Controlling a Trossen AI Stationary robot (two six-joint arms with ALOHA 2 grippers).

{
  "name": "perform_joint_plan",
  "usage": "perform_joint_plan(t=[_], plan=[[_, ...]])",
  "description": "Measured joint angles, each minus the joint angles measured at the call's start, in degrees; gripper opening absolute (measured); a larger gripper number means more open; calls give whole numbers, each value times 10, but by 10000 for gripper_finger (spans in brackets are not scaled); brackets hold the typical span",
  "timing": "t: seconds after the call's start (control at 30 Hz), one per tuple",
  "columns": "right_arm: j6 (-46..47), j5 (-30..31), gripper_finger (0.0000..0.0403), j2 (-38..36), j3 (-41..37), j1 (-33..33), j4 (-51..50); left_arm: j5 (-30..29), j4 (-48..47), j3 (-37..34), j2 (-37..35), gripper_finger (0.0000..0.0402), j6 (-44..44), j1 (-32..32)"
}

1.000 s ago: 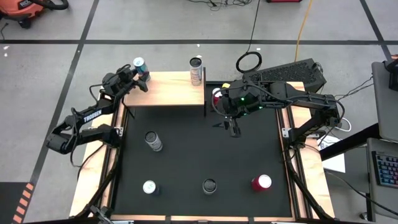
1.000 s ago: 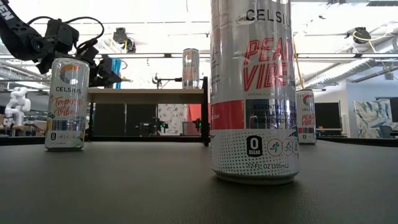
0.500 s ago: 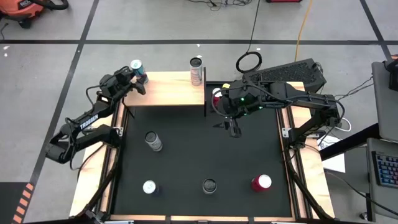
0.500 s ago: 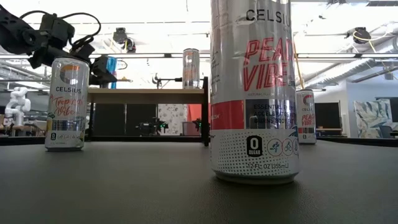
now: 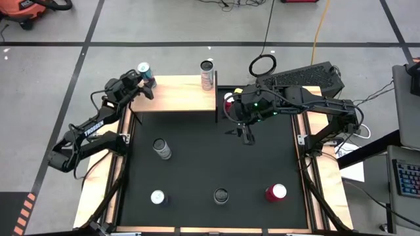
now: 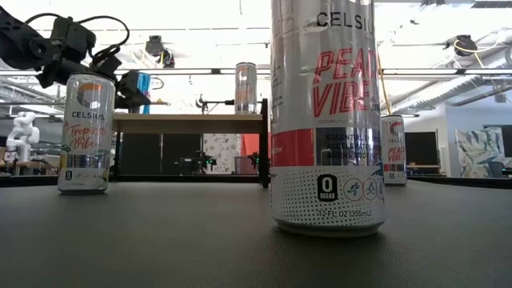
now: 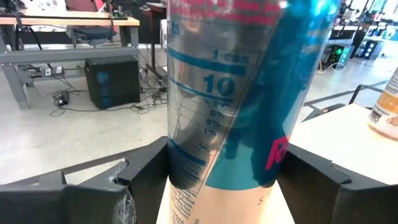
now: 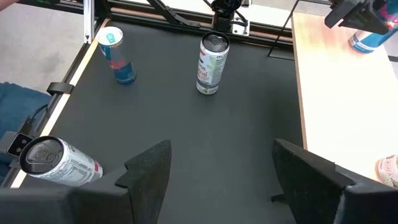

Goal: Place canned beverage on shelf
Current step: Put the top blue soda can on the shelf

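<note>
A blue and silver can [image 5: 145,71] is upright over the far left corner of the shelf [image 5: 177,95], the light-wood board on black legs. My left gripper [image 5: 148,80] reaches in from the table's left and is shut on it. The can fills the left wrist view [image 7: 236,112]. A second, silver can [image 5: 207,73] stands on its base at the shelf's far right corner. My right gripper [image 5: 246,136] hangs open above the black mat right of the shelf, with nothing between its fingers [image 8: 149,171]. My left gripper pinches the blue can's round wall [image 7: 177,168] between its two fingers, one on each side. The fingers come in about level from the table's left side and lie across the can. The can is upright. I cannot tell whether its base touches the shelf.
Several cans stand on the black mat: one left of centre [image 5: 161,149], two near the front edge [image 5: 157,196] [image 5: 221,195], and a red one at the front right [image 5: 275,192]. Another red can [image 5: 228,101] stands under my right arm. The mat's middle is free.
My left arm has drawn back a little toward the table's left edge, taking the blue can with it. The can stays upright over the shelf's far left corner. For the last half second it has kept still.
</note>
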Motion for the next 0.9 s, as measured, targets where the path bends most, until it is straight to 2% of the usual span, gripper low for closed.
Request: perform_joint_plan(t=[0.6,0.9], plan=[[12,-1,263,0,0,0,-4,-1,4,1,-3,268,0,0],[10,-1,263,0,0,0,-4,21,4,1,-3,268,1,0]])
